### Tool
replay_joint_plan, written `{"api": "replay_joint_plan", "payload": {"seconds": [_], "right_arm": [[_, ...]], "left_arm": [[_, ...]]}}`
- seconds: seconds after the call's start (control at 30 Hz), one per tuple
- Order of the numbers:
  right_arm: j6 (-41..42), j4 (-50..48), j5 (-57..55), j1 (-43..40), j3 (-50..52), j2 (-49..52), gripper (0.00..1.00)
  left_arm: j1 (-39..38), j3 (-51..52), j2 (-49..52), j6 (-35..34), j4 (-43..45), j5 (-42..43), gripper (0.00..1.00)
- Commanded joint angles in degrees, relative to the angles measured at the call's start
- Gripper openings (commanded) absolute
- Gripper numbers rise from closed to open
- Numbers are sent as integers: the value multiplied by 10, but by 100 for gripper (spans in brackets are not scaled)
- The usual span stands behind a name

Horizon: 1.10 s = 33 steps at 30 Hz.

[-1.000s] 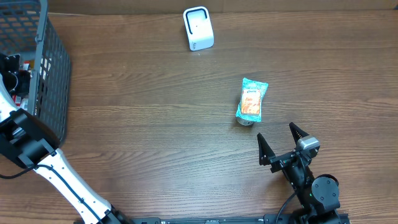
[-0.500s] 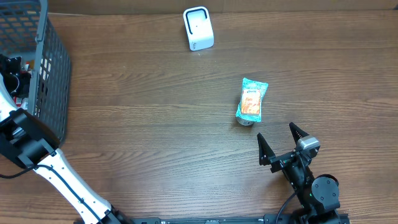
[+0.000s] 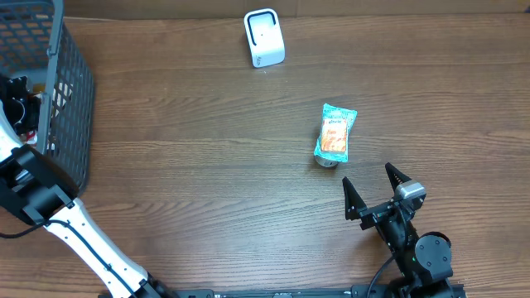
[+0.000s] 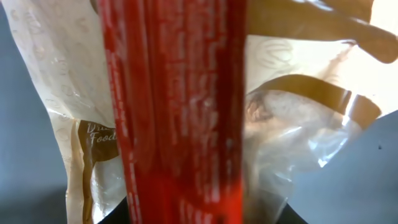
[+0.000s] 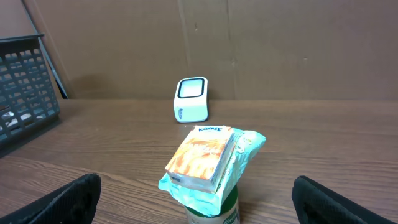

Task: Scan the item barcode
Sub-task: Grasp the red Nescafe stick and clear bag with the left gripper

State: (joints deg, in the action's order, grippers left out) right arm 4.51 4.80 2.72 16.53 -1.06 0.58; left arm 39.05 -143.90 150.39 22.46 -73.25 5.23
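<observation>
1. Step in hand looks like the pick. The left jaws are inside the dark grey plastic mesh basket (image 3: 73, 99) at the left edge of the wooden bench (image 3: 207, 182), hard up against a glossy red plastic packet (image 4: 180, 112).
2. Left jaws: can't tell whether they're clenched on the packet. Right jaws: released, spread wide, empty.
3. Next, I'd judge: confirm the grip, lift clear of the basket, then turn the barcode toward the white boxy scanner (image 3: 263, 37).

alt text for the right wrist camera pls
An orange and teal snack packet lies on top of a small round container on a wooden table, seen from low down between the wide-open jaws of the right gripper. Behind it stands a white scanner; a grey basket is at the left edge.
</observation>
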Motion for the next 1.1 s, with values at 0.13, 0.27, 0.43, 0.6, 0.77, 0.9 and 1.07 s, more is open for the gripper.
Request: {"api": "replay_joint_plan", "payload": {"seconds": [0.13, 0.27, 0.43, 0.6, 0.77, 0.9, 1.07], "right_arm": [[2, -2, -3, -3, 6, -4, 100], [2, -2, -3, -3, 6, -4, 100], [2, -2, -3, -3, 6, -4, 100], [2, -2, -3, -3, 6, -4, 100], [2, -2, -3, -3, 6, -4, 100], [2, -2, -3, -3, 6, -4, 100], [2, -2, -3, -3, 6, -4, 100]], "left_arm": [[3, 24, -31, -11, -11, 37, 4], [3, 23, -79, -27, -9, 36, 4], [3, 24, -146, -58, -5, 34, 4], [3, 24, -222, -88, -4, 32, 4], [3, 24, -318, -126, -2, 22, 4], [2, 24, -386, -158, -5, 18, 4], [-12, 24, -463, -198, -15, 18, 4]]}}
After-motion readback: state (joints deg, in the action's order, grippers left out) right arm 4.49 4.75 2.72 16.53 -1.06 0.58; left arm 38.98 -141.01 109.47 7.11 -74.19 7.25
